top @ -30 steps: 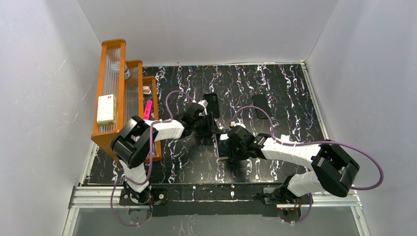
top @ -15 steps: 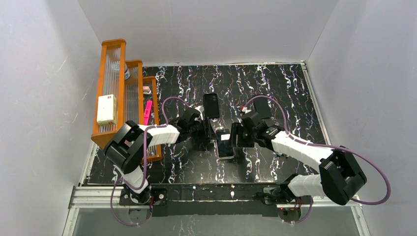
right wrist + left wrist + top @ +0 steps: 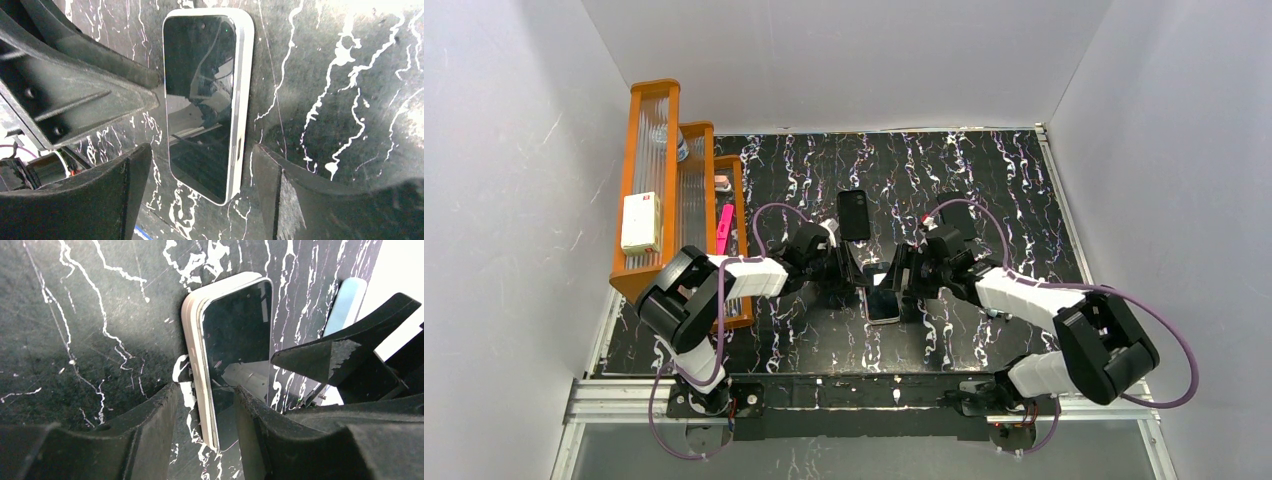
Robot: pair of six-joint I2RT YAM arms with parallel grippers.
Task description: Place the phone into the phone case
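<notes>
The phone (image 3: pixel 200 100), its black glass screen up, lies on the table inside the pale pink-beige phone case (image 3: pixel 244 100), whose rim frames it. In the top view it lies at the table's middle (image 3: pixel 883 302). My left gripper (image 3: pixel 205 425) straddles the case's left long edge (image 3: pixel 192 345): one finger stands over the table, the other over the screen (image 3: pixel 235 325), and gaps show on both sides. My right gripper (image 3: pixel 200 195) is open around the phone's far end and touches neither side. Both grippers meet over the phone's far end, left gripper (image 3: pixel 861 275) and right gripper (image 3: pixel 901 280).
An all-black phone-sized piece (image 3: pixel 854 213) lies behind the grippers. A second dark piece (image 3: pixel 954 215) lies to its right, partly behind a cable. An orange rack (image 3: pixel 674 190) with a white box (image 3: pixel 641 222) and a pink item (image 3: pixel 723 222) lines the left side.
My right gripper let go, opened wide and shifted toward the phone's far end. The left gripper shifted slightly toward the case's edge.
</notes>
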